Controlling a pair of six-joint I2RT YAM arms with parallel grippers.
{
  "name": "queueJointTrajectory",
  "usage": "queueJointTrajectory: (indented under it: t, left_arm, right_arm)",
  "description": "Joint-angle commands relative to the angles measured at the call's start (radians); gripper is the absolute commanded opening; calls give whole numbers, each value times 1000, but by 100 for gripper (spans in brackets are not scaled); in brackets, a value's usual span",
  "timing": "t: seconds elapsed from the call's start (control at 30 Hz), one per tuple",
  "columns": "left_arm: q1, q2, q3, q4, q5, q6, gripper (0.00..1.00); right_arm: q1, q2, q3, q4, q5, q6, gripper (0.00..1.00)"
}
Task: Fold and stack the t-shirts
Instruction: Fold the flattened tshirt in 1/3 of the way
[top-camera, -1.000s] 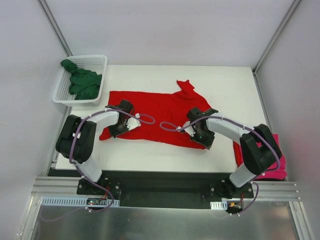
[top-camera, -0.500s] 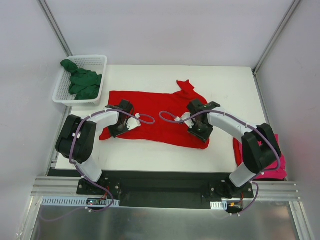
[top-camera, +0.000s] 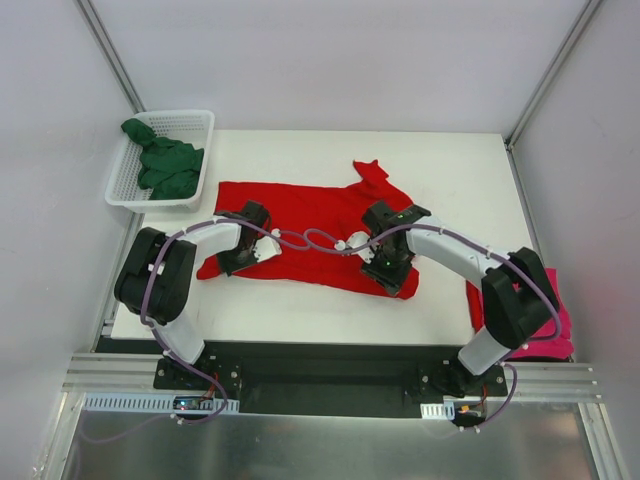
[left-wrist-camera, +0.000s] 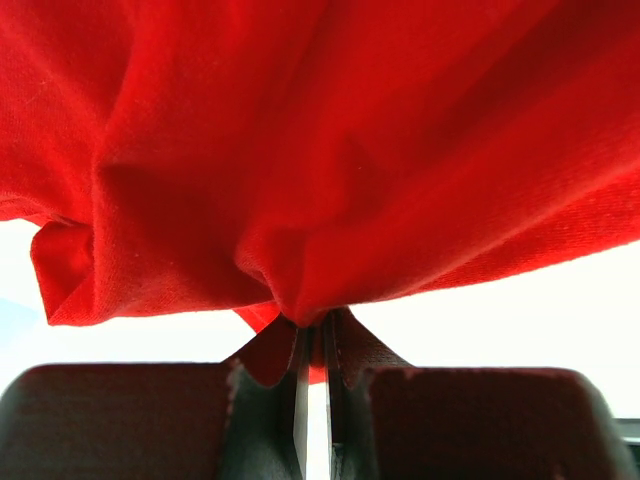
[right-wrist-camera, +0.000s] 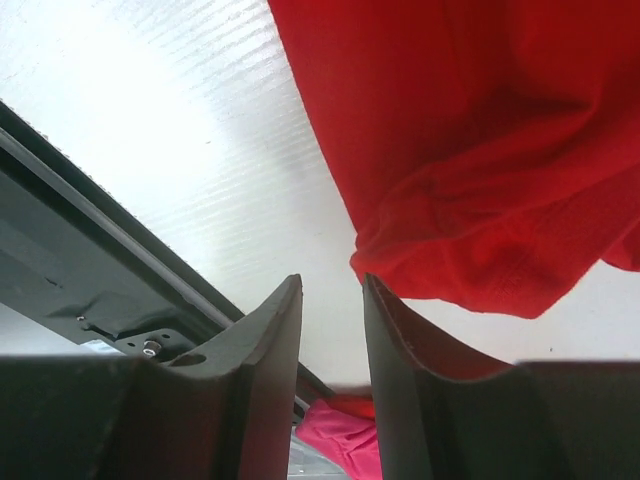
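White, faintly ribbed board forms the table (top-camera: 450, 180), on which the red t-shirt (top-camera: 320, 212) is spread, soft and creased. Its near left hem is bunched and pinched tight by the left gripper (left-wrist-camera: 312, 335). At its near right corner the right gripper (right-wrist-camera: 332, 290) is held narrowly parted, with nothing between the jaws; since a second ago it has been shifted leftward and loosened. Left of the shirt, a green t-shirt (top-camera: 165, 168) is heaped in a mesh basket (top-camera: 196, 120); to its right, a pink t-shirt (top-camera: 556, 335) is seen.
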Motion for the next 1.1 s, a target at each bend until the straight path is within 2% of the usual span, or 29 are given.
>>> queueJointTrajectory:
  t: [0.0, 0.3, 0.53, 0.87, 0.93, 1.0, 1.07]
  left_arm:
    - [-8, 53, -37, -39, 37, -10, 0]
    - [-16, 39, -51, -41, 32, -7, 0]
    - [-20, 36, -54, -41, 34, -9, 0]
    - [-25, 39, -56, -39, 45, -12, 0]
    - [-28, 37, -56, -41, 45, -13, 0]
    - [-28, 36, -57, -41, 45, -10, 0]
    - [-28, 31, -63, -39, 45, -4, 0]
  right_arm:
    - [4, 39, -11, 9, -12, 8, 35]
    - [8, 108, -41, 92, 95, 11, 34]
    - [8, 87, -23, 124, 212, 42, 34]
    - [18, 91, -23, 141, 233, 66, 34]
    - [20, 100, -21, 139, 246, 73, 22]
    - [21, 99, -23, 139, 252, 71, 1]
    - [23, 90, -26, 130, 252, 67, 1]
